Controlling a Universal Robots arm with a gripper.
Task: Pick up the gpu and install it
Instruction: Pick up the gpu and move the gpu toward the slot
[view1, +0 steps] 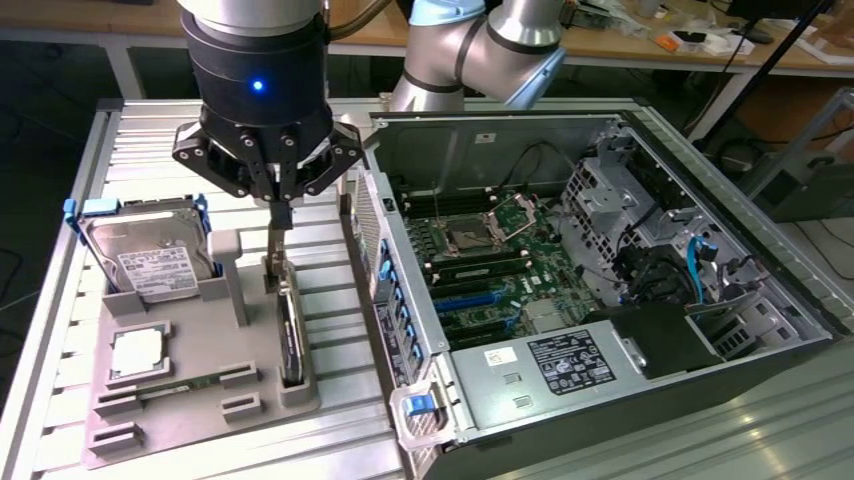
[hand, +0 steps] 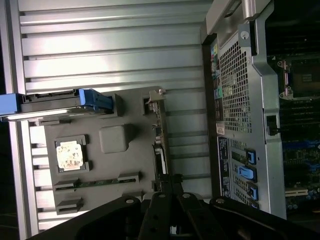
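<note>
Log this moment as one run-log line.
phase: grasp | gripper: shut on gpu top edge | gpu: standing on edge in gray holder slot | computer case: open, beside holder

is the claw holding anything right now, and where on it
Yes: the claw is shut on the thin dark-brown expansion card, pinching its upper edge while it stands in the grey tray.

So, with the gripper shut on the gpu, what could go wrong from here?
The gripper pinches the gpu near one end, so the card may tilt or slip. Its lower edge sits in the grey holder slot and might snag. The computer case wall stands close beside, risking a knock.
</note>
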